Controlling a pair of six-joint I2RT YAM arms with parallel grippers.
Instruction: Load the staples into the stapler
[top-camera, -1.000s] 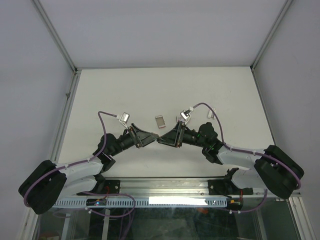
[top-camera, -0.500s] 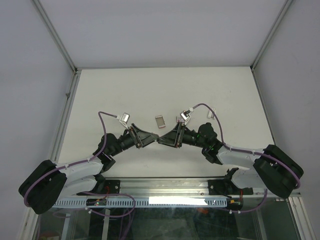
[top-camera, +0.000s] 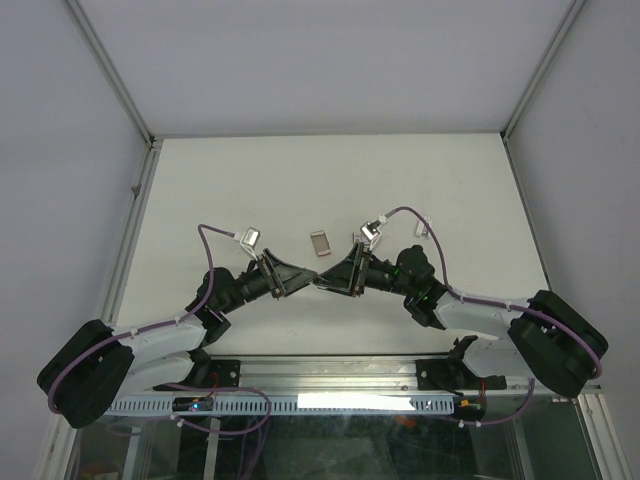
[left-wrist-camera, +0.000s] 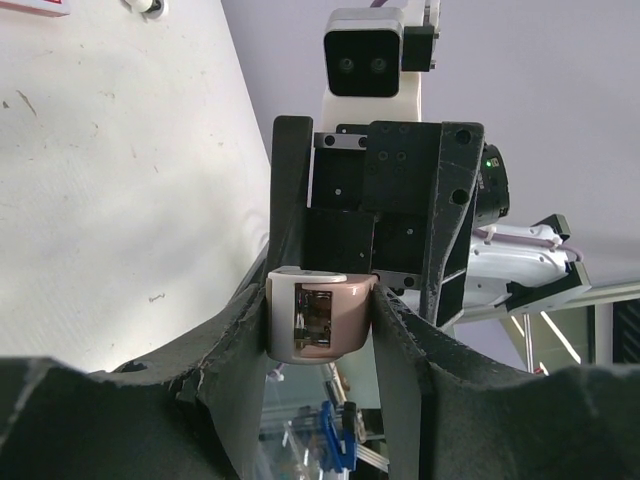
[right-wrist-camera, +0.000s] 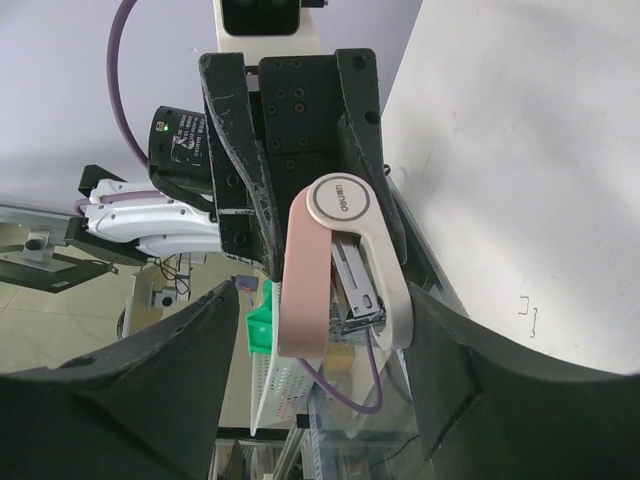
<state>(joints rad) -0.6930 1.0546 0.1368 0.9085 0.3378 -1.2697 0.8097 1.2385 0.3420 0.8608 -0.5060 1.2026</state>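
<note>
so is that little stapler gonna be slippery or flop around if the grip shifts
Probably slippery: the stapler has smooth, rounded plastic shells. Its pink and white halves stand splayed from the hinge, so it may well fold shut if squeezed across them. It looks light, being small inside the left gripper that clamps it.

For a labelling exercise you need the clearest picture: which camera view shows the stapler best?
Right wrist: the stapler appears side-on, its pink and white halves spread in a V. Left wrist shows only its end, clamped in the left gripper. In top external it is too small and too covered to make out.
</note>
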